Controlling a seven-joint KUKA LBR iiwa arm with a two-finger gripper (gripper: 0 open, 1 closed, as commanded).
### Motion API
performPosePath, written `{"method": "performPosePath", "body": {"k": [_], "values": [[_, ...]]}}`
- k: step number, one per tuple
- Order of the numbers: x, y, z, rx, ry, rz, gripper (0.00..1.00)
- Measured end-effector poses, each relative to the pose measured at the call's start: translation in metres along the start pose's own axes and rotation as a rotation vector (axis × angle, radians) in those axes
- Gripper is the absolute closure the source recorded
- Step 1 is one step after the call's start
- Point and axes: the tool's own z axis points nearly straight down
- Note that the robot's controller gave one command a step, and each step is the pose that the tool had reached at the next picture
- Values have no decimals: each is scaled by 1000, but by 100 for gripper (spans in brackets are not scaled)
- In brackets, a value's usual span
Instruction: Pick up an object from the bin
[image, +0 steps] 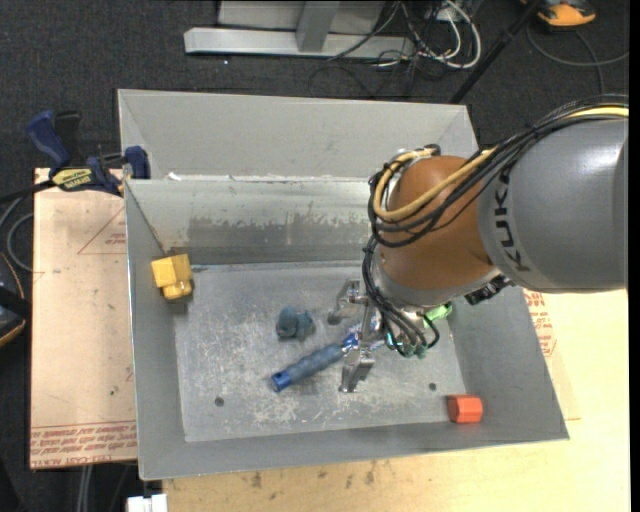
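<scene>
My gripper hangs under the orange wrist cover in the middle right of the bin. Its two metal fingers stand apart, one toward the back and one toward the front. A blue rod lies slanted on the bin floor, and its right end sits in the gap between the fingers. The rod rests on the floor and is not lifted. A small blue-grey lump lies just left of the gripper, behind the rod.
A yellow block sits in the back left corner of the floor. An orange-red block lies at the front right corner. The arm and its cover hide the bin's right part.
</scene>
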Motion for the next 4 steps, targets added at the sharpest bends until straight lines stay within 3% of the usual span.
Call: {"method": "performPosePath", "body": {"k": [1,2,3,4], "values": [[12,-39,81,-6,-16,118,0],[22,-87,79,-3,-27,-175,0],[23,-88,79,0,-21,-175,100],[-29,-119,72,-6,-15,-190,100]]}}
